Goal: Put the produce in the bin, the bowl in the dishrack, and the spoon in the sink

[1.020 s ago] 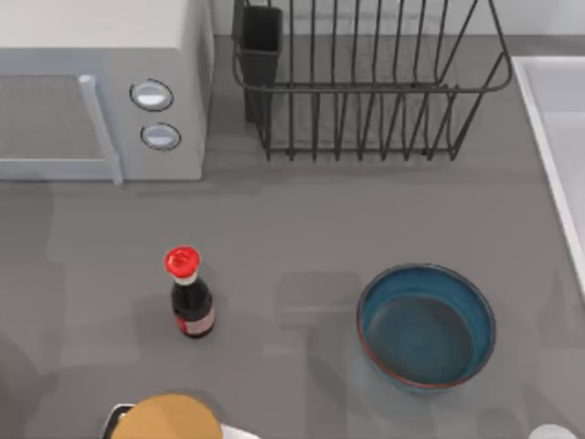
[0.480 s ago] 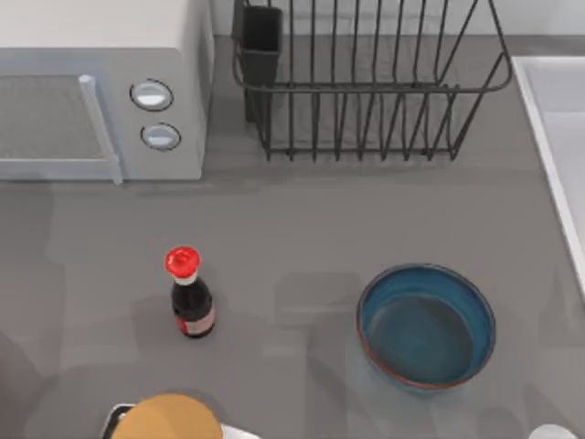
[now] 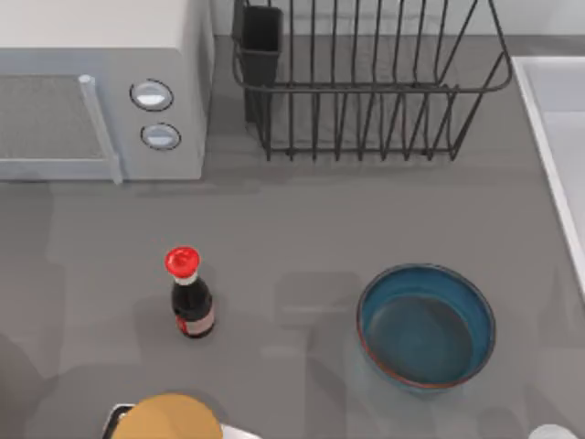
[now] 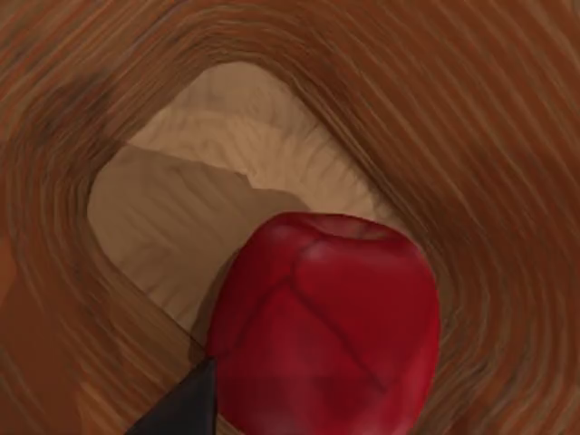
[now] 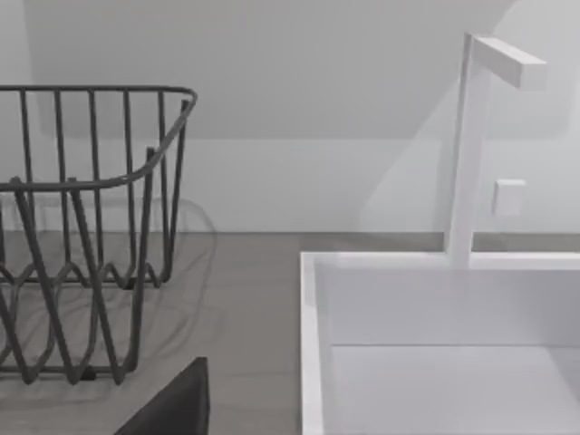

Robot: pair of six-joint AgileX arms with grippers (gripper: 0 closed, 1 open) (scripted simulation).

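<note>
Counter [image 3: 302, 229], grey; microwave [image 3: 101, 91] with two round knobs at the far left; dishrack [image 3: 366, 87], black wire with a dark utensil cup at its left corner, at the far middle and holding nothing; sink [image 3: 558, 119], pale with a raised rim, at the right edge, its white faucet [image 5: 476, 136] standing upright at the basin's far rim in the right wrist view; bowl [image 3: 426, 326], teal-blue with a reddish-brown rim, upright on the counter at the near right, well apart from the dishrack; dark sauce bottle [image 3: 190, 297] with a red cap, upright at the near left; round tan-topped object [image 3: 169, 419] at the near edge, left of middle. Produce [image 4: 326, 322], glossy red, seen in the left wrist view lying in the wooden bin [image 4: 471, 136], over its pale bottom. One dark finger tip shows in each wrist view; whether either arm's fingers are spread or closed, I cannot tell.
</note>
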